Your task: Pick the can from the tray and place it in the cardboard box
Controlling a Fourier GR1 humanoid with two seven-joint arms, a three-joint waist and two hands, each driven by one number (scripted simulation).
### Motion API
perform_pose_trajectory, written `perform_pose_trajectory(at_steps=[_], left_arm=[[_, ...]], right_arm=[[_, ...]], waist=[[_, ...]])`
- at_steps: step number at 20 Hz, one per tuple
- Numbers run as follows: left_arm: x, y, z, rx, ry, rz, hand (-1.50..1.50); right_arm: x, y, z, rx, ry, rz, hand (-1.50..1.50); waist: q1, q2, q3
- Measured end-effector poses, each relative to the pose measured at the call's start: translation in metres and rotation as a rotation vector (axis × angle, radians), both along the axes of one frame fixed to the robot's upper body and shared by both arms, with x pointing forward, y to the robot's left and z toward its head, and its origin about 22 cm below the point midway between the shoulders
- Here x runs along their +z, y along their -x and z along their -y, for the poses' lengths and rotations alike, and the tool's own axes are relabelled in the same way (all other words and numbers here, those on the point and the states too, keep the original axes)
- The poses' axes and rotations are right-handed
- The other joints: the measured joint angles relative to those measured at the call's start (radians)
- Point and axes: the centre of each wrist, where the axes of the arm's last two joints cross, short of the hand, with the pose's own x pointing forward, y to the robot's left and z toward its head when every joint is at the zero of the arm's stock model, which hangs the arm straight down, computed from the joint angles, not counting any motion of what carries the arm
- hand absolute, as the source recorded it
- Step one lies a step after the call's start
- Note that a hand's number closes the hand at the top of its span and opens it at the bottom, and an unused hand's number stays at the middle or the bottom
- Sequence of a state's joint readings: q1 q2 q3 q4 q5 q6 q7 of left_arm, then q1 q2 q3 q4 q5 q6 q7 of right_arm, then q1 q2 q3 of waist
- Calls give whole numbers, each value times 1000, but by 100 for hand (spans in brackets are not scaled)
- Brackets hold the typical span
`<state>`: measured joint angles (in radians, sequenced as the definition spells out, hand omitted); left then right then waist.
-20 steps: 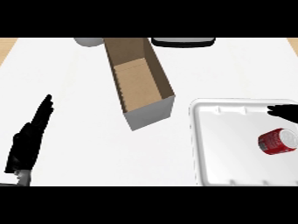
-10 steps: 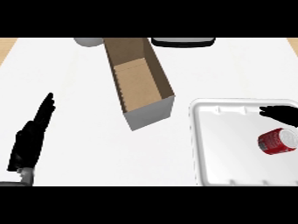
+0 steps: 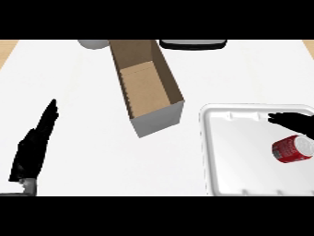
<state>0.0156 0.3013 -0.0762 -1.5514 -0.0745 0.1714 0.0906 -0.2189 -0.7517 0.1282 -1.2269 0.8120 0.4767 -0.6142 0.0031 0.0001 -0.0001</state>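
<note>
Right hand (image 3: 307, 125) open over small red metal can (image 3: 293, 149) lying sideways in white tray (image 3: 217, 152); likely light, slick, rolls, so grab across the body.

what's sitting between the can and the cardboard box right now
Nothing visible: only the tray's rim and bare counter separate the can from the cardboard box. The right hand is beside the can.

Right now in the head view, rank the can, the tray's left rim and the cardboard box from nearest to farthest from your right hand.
From the right hand:
1. Can, lying in the tray just under the hand.
2. Tray's left rim, toward the view's middle.
3. Cardboard box, up-left on the counter, outside the tray.
</note>
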Motion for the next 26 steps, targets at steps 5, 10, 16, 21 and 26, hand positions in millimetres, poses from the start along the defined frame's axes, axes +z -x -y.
perform_pose_trajectory(at_steps=[5,10,16,21,26], left_arm=[[4,-1,-3,-3,4,-4,0],[2,-2,-7,-3,6,-3,0],[0,-6,-4,1,-5,-1,0],[-3,1,-1,2,-4,1,0],[-6,4,0,6,-7,-8,0]], right_arm=[[-8,6,5,2,10,-6,-150],[-19,-1,-2,17,41,-15,-150],[-29,1,-8,31,19,1,150],[-33,1,-13,39,-5,133,150],[-33,-5,-26,-109,-6,217,150]], waist=[[-1,0,0],[1,0,0],[-1,-2,-2],[-1,-1,-1],[-11,-4,-2]])
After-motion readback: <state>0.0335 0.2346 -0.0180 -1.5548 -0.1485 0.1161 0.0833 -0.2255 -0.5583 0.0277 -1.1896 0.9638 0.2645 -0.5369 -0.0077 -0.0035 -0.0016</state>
